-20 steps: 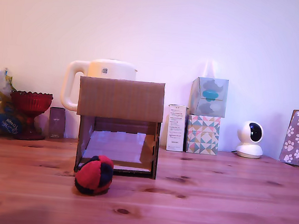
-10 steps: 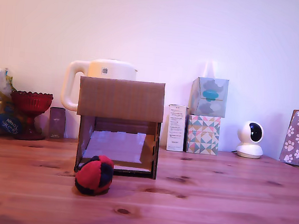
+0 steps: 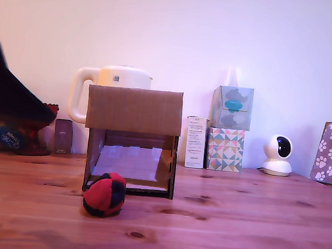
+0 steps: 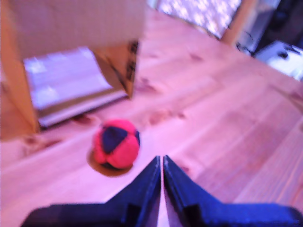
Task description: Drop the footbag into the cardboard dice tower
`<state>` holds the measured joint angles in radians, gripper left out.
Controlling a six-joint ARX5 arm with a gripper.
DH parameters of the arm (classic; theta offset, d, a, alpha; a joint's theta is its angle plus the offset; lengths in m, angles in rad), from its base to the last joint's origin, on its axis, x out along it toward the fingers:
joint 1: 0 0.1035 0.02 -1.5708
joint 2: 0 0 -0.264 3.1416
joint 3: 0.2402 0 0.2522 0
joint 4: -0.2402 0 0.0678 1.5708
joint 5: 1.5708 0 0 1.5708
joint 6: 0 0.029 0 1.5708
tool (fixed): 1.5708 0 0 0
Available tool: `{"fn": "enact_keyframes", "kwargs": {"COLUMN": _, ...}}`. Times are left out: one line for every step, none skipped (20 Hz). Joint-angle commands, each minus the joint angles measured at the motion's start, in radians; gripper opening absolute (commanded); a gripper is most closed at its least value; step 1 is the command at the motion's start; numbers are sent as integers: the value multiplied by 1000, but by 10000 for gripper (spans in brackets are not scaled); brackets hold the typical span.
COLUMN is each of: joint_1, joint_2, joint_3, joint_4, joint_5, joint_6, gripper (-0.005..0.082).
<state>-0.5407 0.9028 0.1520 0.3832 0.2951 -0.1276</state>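
Exterior and wrist views of the approach stage. The wooden table [image 3: 250, 227] carries every object. The cardboard dice tower [image 3: 132, 140] stands near the middle of the exterior view, its solid upper band at 12 o'clock and its open front window at 6 o'clock, so a ball dropped in from above would presumably roll out toward the camera. Behind the tower, at about 11 o'clock, rises a white kettle [image 3: 112, 79]; at 3 o'clock stand stacked tissue boxes [image 3: 228, 128]. A dark blurred shape [image 3: 7, 94] enters at 9 o'clock in the exterior view, probably the arm, masking most of the red goblet there. The footbag [image 3: 104, 194] rests on the table at 7 o'clock of the tower, just in front of its lower frame, untouched. In the wrist view the gripper [image 4: 162, 165] points toward the footbag [image 4: 116, 144] at roughly 10 o'clock from the fingertips and holds nothing; its two fingers lie almost together, leaving only a thin slit. By this judgement, the jaws must spread before any grasp.
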Motion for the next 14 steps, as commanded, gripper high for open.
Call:
{"fn": "enact_keyframes", "kwargs": {"joint_1": -6, "joint_2": 63, "joint_3": 17, "joint_4": 47, "joint_5": -22, "joint_6": 5, "gripper": -24}}
{"fn": "enact_keyframes", "kwargs": {"joint_1": -6, "joint_2": 106, "joint_3": 23, "joint_4": 77, "joint_5": -29, "joint_6": 5, "gripper": -24}}
{"fn": "enact_keyframes", "kwargs": {"joint_1": -6, "joint_2": 146, "joint_3": 30, "joint_4": 108, "joint_5": -28, "joint_6": 5, "gripper": -24}}
{"fn": "enact_keyframes", "kwargs": {"joint_1": -6, "joint_2": 182, "joint_3": 35, "joint_4": 135, "joint_5": -28, "joint_6": 5, "gripper": -24}}
{"fn": "enact_keyframes", "kwargs": {"joint_1": -6, "joint_2": 212, "joint_3": 39, "joint_4": 161, "joint_5": -28, "joint_6": 5, "gripper": 18}}
{"fn": "enact_keyframes", "kwargs": {"joint_1": -6, "joint_2": 240, "joint_3": 42, "joint_4": 190, "joint_5": -29, "joint_6": 5, "gripper": 184}}
{"fn": "enact_keyframes", "kwargs": {"joint_1": -6, "joint_2": 271, "joint_3": 47, "joint_4": 222, "joint_5": -41, "joint_6": 5, "gripper": 479}}
{"fn": "enact_keyframes", "kwargs": {"joint_1": -6, "joint_2": 300, "joint_3": 55, "joint_4": 245, "joint_5": -53, "joint_6": 17, "gripper": 738}}
{"fn": "enact_keyframes", "kwargs": {"joint_1": -7, "joint_2": 327, "joint_3": 68, "joint_4": 245, "joint_5": -55, "joint_6": 45, "gripper": 777}}
{"fn": "enact_keyframes", "kwargs": {"joint_1": -7, "joint_2": 356, "joint_3": 82, "joint_4": 246, "joint_5": -55, "joint_6": 59, "gripper": 743}}
{"fn": "enact_keyframes", "kwargs": {"joint_1": -7, "joint_2": 385, "joint_3": 103, "joint_4": 246, "joint_5": -55, "joint_6": 62, "gripper": 745}}
{"fn": "enact_keyframes", "kwargs": {"joint_1": -7, "joint_2": 413, "joint_3": 125, "joint_4": 246, "joint_5": -55, "joint_6": 74, "gripper": 745}}
{"fn": "enact_keyframes", "kwargs": {"joint_1": -7, "joint_2": 444, "joint_3": 150, "joint_4": 246, "joint_5": -60, "joint_6": 84, "gripper": 745}}
{"fn": "enact_keyframes", "kwargs": {"joint_1": -7, "joint_2": 475, "joint_3": 175, "joint_4": 246, "joint_5": -69, "joint_6": 86, "gripper": 745}}
